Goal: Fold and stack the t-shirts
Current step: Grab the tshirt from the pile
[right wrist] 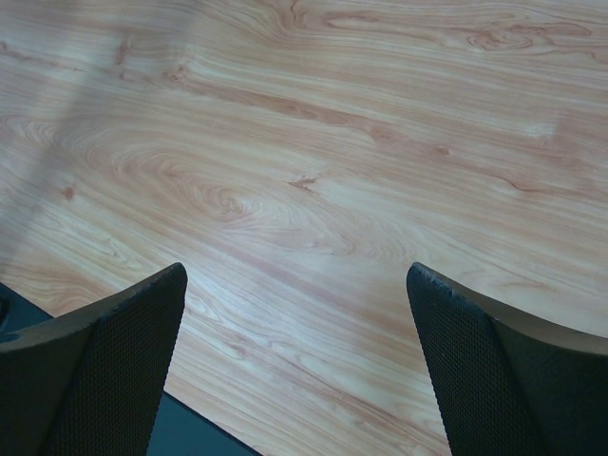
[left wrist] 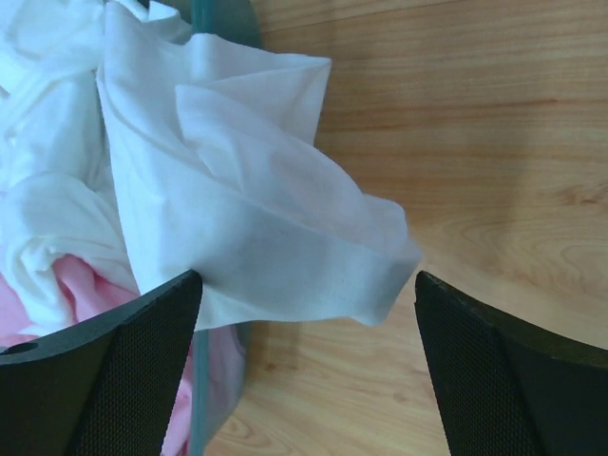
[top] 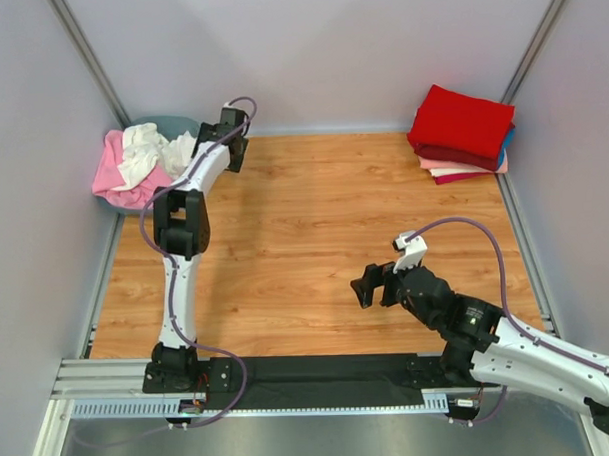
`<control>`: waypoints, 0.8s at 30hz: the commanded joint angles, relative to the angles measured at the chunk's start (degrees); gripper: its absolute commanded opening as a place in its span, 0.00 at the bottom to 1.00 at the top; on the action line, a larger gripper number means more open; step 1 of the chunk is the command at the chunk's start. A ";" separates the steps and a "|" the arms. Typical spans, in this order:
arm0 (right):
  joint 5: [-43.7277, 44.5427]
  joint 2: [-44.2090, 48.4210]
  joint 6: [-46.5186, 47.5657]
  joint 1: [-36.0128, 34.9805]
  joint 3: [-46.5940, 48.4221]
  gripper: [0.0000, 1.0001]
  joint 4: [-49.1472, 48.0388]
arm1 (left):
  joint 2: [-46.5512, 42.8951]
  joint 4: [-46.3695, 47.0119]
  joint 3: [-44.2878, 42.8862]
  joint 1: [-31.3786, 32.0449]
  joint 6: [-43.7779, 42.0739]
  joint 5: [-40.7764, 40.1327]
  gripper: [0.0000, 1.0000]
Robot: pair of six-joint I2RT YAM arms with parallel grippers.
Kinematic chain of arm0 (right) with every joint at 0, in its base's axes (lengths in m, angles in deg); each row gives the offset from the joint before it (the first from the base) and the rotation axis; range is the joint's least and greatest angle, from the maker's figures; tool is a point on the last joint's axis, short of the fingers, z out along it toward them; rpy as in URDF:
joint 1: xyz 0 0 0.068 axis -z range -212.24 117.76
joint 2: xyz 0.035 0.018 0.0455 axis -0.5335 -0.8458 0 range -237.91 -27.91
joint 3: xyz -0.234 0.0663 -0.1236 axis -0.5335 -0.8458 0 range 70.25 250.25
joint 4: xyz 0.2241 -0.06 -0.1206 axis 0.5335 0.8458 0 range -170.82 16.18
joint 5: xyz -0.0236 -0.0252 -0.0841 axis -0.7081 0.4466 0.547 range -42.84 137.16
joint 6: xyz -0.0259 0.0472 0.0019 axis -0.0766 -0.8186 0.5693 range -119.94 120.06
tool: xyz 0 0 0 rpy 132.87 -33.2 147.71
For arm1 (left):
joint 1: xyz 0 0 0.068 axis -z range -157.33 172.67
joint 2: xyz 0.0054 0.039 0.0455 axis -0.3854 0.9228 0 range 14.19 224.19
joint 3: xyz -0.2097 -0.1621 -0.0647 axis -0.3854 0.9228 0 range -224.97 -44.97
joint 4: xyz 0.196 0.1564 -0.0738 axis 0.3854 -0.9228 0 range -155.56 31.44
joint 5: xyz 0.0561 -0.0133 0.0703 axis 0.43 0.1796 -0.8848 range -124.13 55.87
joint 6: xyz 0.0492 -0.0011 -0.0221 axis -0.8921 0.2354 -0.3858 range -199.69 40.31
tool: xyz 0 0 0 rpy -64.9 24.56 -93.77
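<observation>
The left gripper [top: 232, 138] is reached out to the far left corner of the table [top: 314, 208], just beside the tub [top: 173, 122]. In the left wrist view, the left gripper [left wrist: 306, 285] has its jaws wide apart and clamps nothing. Between its fingers [left wrist: 114, 370] a loose fold of the white shirt [left wrist: 256, 209] spills over the tub [left wrist: 204, 19] rim and hangs above the wood of the table [left wrist: 475, 142]. Whether the near finger touches the cloth cannot be told. The white shirt [top: 147, 148] lies crumpled on top in the tub, with the pink shirt [top: 110, 170] under it and draped over the left side. The pink shirt [left wrist: 85, 285] also shows low in the wrist view, below the white folds. In the far right corner, well apart from the tub, sits the stack [top: 461, 137] of folded shirts. The red shirt [top: 461, 120] is on top, a blue shirt [top: 508, 138] edge peeks out at the right, and a peach shirt [top: 450, 167] is lower down. The right gripper [top: 372, 286] hangs over bare wood near the front right of the table, far from any shirt. In the right wrist view, the right gripper [right wrist: 296, 275] has its jaws spread and holds nothing, with only the table [right wrist: 332, 142] beneath.
</observation>
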 commanded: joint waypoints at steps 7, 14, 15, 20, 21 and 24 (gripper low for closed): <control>1.83 0.86 -1.06 0.18 0.04 1.00 1.64 | 3.20 8.10 -2.86 2.86 -11.09 -16.34 0.72; 2.18 -0.10 -0.98 0.01 0.13 1.00 1.02 | 0.22 10.65 -4.09 3.21 -13.56 -19.07 0.00; 2.18 -0.28 -0.98 0.09 0.30 1.00 0.76 | -1.00 10.48 -4.27 3.30 -13.38 -18.98 0.00; 2.18 -0.89 -0.72 0.01 0.83 1.00 -0.12 | -6.81 8.02 -9.27 6.37 -13.91 -18.89 0.00; 2.36 -0.98 -0.63 0.09 1.18 1.00 -0.56 | -8.04 7.40 -12.93 7.16 -14.52 -18.72 0.00; 3.15 -1.95 -0.54 0.01 2.23 1.00 -0.47 | -13.57 5.47 -20.76 10.93 -14.70 -16.61 0.00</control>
